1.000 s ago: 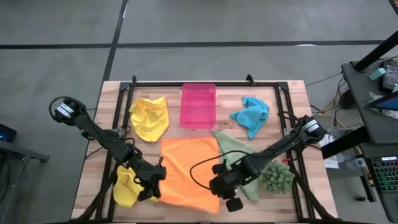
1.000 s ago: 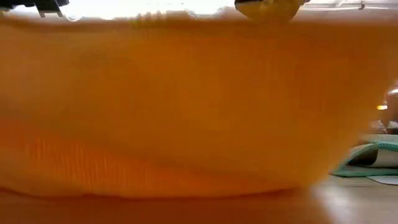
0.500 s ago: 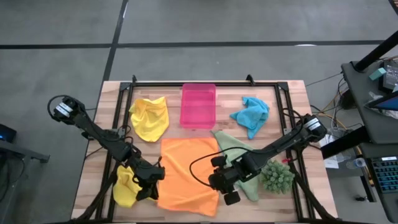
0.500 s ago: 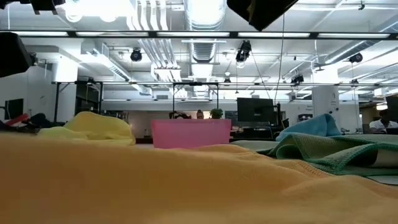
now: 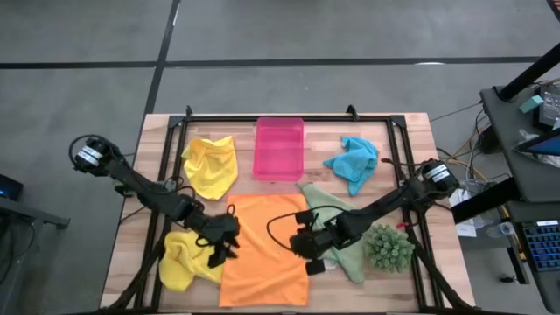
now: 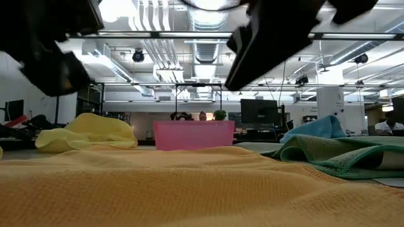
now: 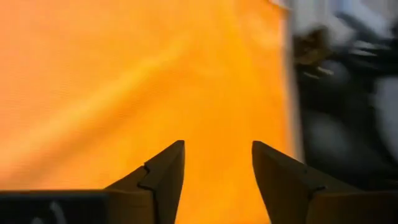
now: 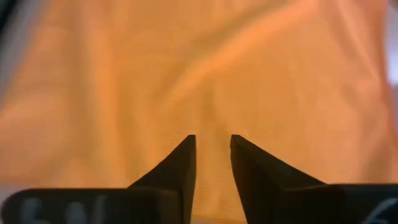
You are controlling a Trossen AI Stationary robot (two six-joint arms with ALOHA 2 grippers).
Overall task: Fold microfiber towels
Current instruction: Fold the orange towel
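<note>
The orange towel [image 5: 262, 249] lies spread flat at the table's near middle; the low view shows it as well [image 6: 189, 183]. My left gripper [image 5: 229, 243] hovers open over its left part, and the left wrist view looks past the open fingers [image 7: 217, 152] onto the cloth [image 7: 124, 81]. My right gripper [image 5: 304, 247] hangs over the towel's right edge, its fingers [image 8: 212, 143] a narrow gap apart with nothing between them. One yellow towel [image 5: 212, 166] lies crumpled at the far left and another [image 5: 182, 261] at the near left. The light green towel [image 5: 337, 219] and the turquoise towel [image 5: 353, 162] lie on the right.
A pink tray [image 5: 279, 149] stands at the far middle. A spiky green plant [image 5: 388, 248] sits at the near right, close beside my right arm. A black frame [image 5: 289, 118] runs along the table's far edge and sides.
The orange towel's near edge, which hung raised in front of the low camera, has fallen and now lies spread flat on the table. Both grippers have moved from the near edge toward the far edge, over the towel; the right one has also sunk.
</note>
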